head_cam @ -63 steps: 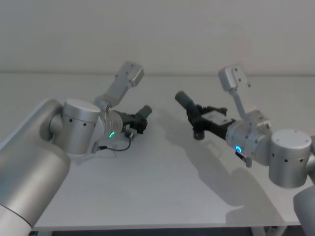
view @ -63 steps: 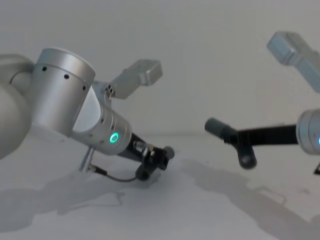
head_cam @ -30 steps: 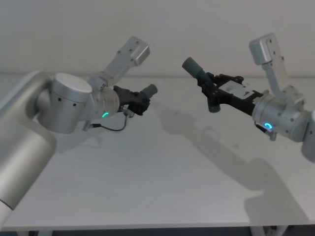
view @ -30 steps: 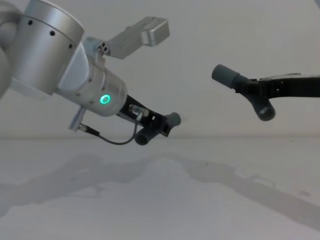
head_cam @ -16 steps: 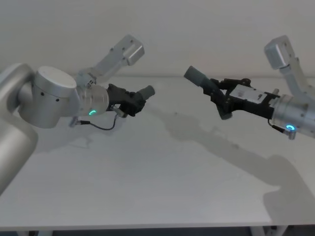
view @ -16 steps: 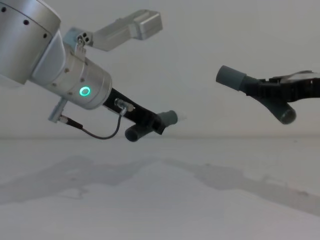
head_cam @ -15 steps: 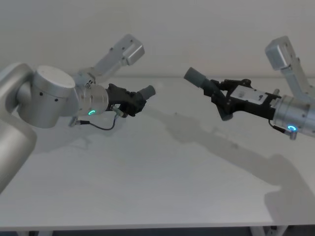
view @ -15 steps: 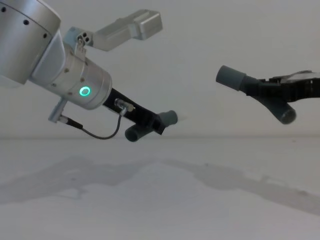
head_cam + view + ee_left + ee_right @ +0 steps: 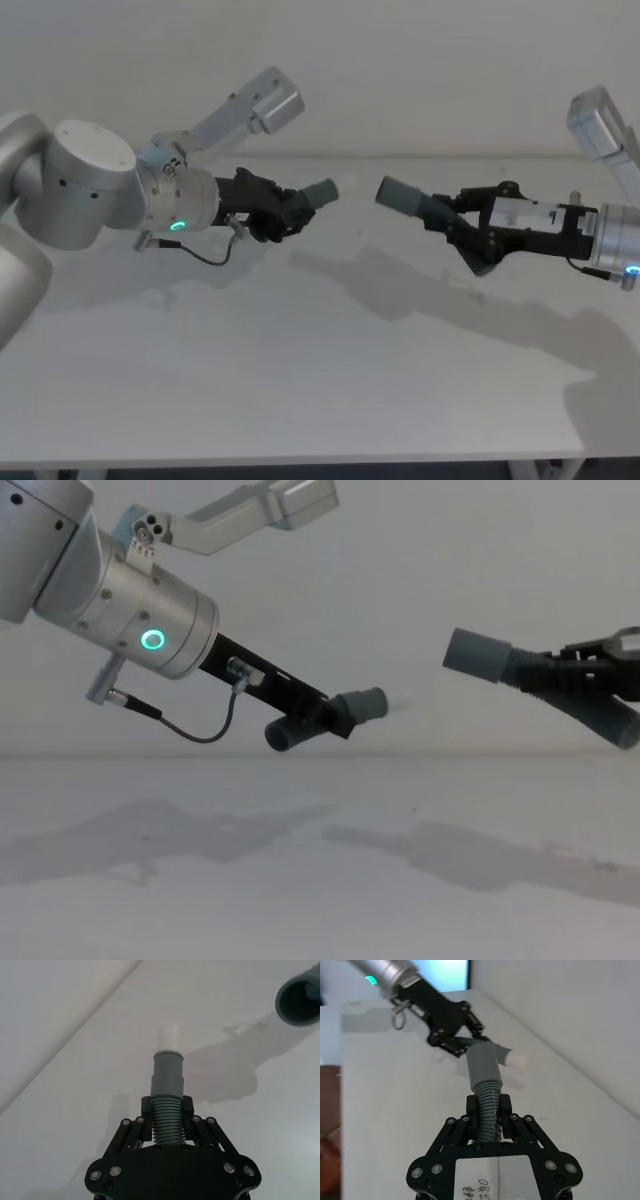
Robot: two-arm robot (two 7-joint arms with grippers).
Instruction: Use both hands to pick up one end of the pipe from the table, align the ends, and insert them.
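Pipe piece with whitish tip (image 9: 320, 192), clamped by left gripper (image 9: 292, 208) fingers above the desk (image 9: 300, 380) toward its far edge, faces the socket piece (image 9: 400, 193) clamped by right gripper (image 9: 452, 216) fingers, a gap between.

You see both bent grey pipe pieces up off the bench (image 9: 300, 360). The left piece (image 9: 318, 192) aims its whitish tip (image 9: 168, 1037) at the right piece (image 9: 405, 197), whose open socket (image 9: 300, 1000) faces it across a gap.
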